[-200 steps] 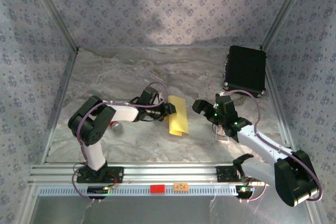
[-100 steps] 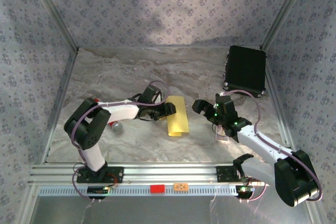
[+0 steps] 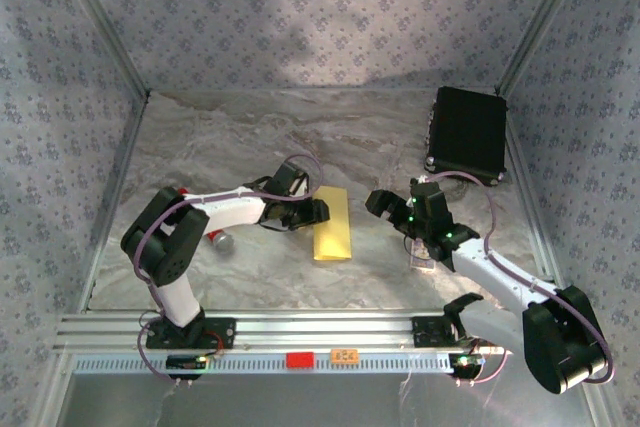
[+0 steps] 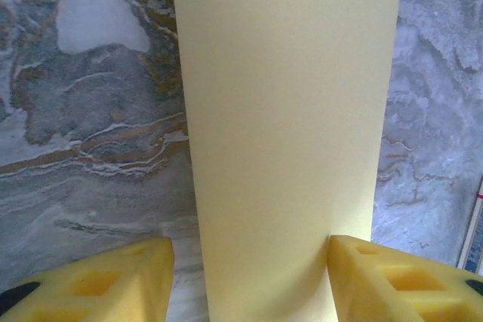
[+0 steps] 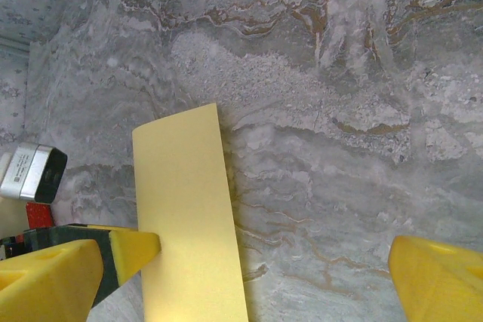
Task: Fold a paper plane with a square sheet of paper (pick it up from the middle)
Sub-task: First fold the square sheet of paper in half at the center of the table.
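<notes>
The sheet of yellow paper (image 3: 334,227) lies flat on the marble table (image 3: 230,137), about in the middle, between the two arms. It shows as a long narrow rectangle, with its long sides running from near to far and its far end leaning slightly to the right. The left gripper (image 4: 250,262) reaches in from the left and sits low at the strip. In the left wrist view its two yellow fingers (image 4: 377,277) stand apart with the paper between them. The finger on the right of that view touches one long edge of the paper, and the other finger is just clear of the opposite edge, so the jaws are partly open and straddle the strip without clamping it. The right gripper (image 5: 243,246) is to the right of the paper and apart from it. It points toward the paper with its jaws spread wide and nothing between them. A black rectangular case (image 3: 467,134) lies at the far right corner of the table. A small printed card (image 3: 425,259) lies under the right arm, and a small metal object (image 3: 221,241) lies near the left arm.
</notes>
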Action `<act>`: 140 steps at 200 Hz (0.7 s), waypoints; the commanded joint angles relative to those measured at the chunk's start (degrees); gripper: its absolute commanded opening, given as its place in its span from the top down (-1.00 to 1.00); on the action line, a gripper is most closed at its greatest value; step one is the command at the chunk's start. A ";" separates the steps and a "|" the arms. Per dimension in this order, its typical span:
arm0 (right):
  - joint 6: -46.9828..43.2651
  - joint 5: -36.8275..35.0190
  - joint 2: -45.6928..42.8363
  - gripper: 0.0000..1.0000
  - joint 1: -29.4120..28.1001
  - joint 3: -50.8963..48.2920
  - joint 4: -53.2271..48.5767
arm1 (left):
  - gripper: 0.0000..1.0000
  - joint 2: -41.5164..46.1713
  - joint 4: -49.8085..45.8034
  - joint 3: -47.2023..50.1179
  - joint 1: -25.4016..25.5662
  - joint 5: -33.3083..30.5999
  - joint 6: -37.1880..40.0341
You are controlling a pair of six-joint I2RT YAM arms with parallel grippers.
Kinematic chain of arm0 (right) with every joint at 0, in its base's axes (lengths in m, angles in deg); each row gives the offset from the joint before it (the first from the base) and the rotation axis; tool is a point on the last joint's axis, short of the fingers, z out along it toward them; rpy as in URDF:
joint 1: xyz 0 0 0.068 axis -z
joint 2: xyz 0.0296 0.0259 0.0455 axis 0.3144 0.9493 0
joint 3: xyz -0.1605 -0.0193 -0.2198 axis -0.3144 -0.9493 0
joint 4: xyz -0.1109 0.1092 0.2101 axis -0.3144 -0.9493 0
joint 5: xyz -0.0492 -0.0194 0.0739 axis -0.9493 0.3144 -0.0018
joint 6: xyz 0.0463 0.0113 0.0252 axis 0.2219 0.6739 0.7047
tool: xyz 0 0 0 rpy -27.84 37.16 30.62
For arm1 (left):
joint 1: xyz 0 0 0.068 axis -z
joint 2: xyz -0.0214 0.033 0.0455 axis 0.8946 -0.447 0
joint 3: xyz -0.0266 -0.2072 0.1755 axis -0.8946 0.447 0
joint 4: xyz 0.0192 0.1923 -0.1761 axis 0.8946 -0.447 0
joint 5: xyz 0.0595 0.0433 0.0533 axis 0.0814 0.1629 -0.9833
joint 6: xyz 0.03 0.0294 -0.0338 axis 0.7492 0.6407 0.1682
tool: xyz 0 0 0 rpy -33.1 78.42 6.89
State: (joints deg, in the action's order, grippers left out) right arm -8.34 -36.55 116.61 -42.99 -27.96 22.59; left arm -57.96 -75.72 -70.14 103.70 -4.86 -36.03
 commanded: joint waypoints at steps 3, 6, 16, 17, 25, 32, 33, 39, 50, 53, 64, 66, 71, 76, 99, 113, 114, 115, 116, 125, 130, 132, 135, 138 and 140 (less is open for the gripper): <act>0.08 0.41 -0.14 -0.98 -0.27 -0.20 -0.34 | -0.08 1.25 -2.57 -1.11 0.29 -1.77 1.18; 0.03 0.41 -0.13 -0.98 -0.33 -0.21 -0.33 | -0.09 1.31 -2.65 -1.15 0.28 -1.87 1.20; 0.16 0.47 -0.13 -0.98 -0.38 -0.21 -0.33 | -0.08 1.43 -2.94 -1.15 0.33 -2.28 1.19; 0.17 0.44 -0.13 -0.98 -0.38 -0.21 -0.36 | -0.08 1.45 -2.93 -1.16 0.30 -2.31 1.20; 0.25 0.40 -0.12 -0.98 -0.32 -0.21 -0.38 | -0.07 1.38 -3.46 -1.22 0.27 -2.72 1.15; 0.26 0.44 -0.12 -0.98 -0.30 -0.21 -0.34 | -0.05 1.33 -3.76 -1.35 0.34 -2.85 1.29; 0.22 0.42 -0.13 -0.98 -0.30 -0.21 -0.32 | -0.05 1.26 -3.78 -1.35 0.31 -2.86 1.30; 0.19 0.33 -0.13 -0.98 -0.36 -0.21 -0.37 | -0.05 1.28 -4.01 -1.35 0.32 -2.98 1.39; 0.27 0.27 -0.05 -0.98 -0.35 -0.21 -0.35 | -0.03 1.28 -4.05 -1.34 0.28 -3.00 1.38; 0.23 0.30 -0.04 -0.98 -0.30 -0.22 -0.39 | -0.03 1.36 -4.07 -1.27 0.29 -2.97 1.31; 0.27 0.32 -0.04 -0.98 -0.41 -0.29 -0.38 | -0.02 1.46 -4.15 -1.15 0.34 -2.95 1.36; 0.28 0.32 -0.04 -0.98 -0.39 -0.29 -0.34 | -0.02 1.46 -4.16 -1.23 0.29 -2.99 1.45; 0.28 0.24 -0.04 -0.98 -0.44 -0.29 -0.30 | -0.02 1.46 -4.35 -1.24 0.21 -3.06 1.47; 0.27 0.24 -0.04 -0.98 -0.45 -0.29 -0.41 | -0.02 1.46 -4.57 -1.33 0.21 -3.11 1.47; 0.24 0.28 -0.22 -0.98 -0.45 -0.38 -0.57 | 0.01 1.26 -5.67 -1.75 0.16 -3.38 1.79; 0.28 0.16 -0.39 -0.98 -0.45 -0.38 -0.79 | 0.01 1.43 -5.90 -1.70 -0.11 -3.68 1.87; 0.28 0.20 -0.44 -0.98 -0.41 -0.38 -0.81 | 0.01 1.44 -5.87 -1.66 -0.10 -3.67 1.85; 0.28 0.17 -0.42 -0.98 -0.44 -0.38 -0.82 | 0.01 1.45 -5.89 -1.68 -0.09 -3.66 1.84; 0.28 0.16 -0.41 -0.98 -0.41 -0.43 -0.78 | 0.01 1.41 -5.86 -1.65 -0.13 -3.61 1.88; 0.27 0.06 -0.48 -0.98 -0.41 -0.48 -0.78 | 0.02 1.55 -6.11 -1.62 -0.25 -3.63 1.94; 0.26 0.06 -0.48 -0.98 -0.45 -0.51 -0.79 | 0.02 1.61 -6.38 -1.70 -0.17 -3.78 1.92; 0.27 0.06 -0.48 -0.98 -0.47 -0.52 -0.75 | 0.02 1.61 -6.47 -1.70 -0.24 -3.79 1.96; 0.32 0.05 -0.48 -0.98 -0.39 -0.50 -0.78 | 0.02 1.69 -6.50 -1.70 -0.22 -3.94 1.92; 0.28 0.06 -0.48 -0.98 -0.41 -0.47 -0.75 | 0.02 1.76 -6.48 -1.70 -0.24 -4.06 1.92; 0.28 0.06 -0.48 -0.98 -0.46 -0.51 -0.79 | 0.02 1.80 -6.52 -1.64 -0.19 -4.15 1.94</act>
State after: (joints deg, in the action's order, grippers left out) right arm -8.34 -36.57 116.61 -42.99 -27.96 22.57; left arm -57.96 -79.44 -70.66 103.70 -7.61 -35.13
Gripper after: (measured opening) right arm 0.990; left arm 0.490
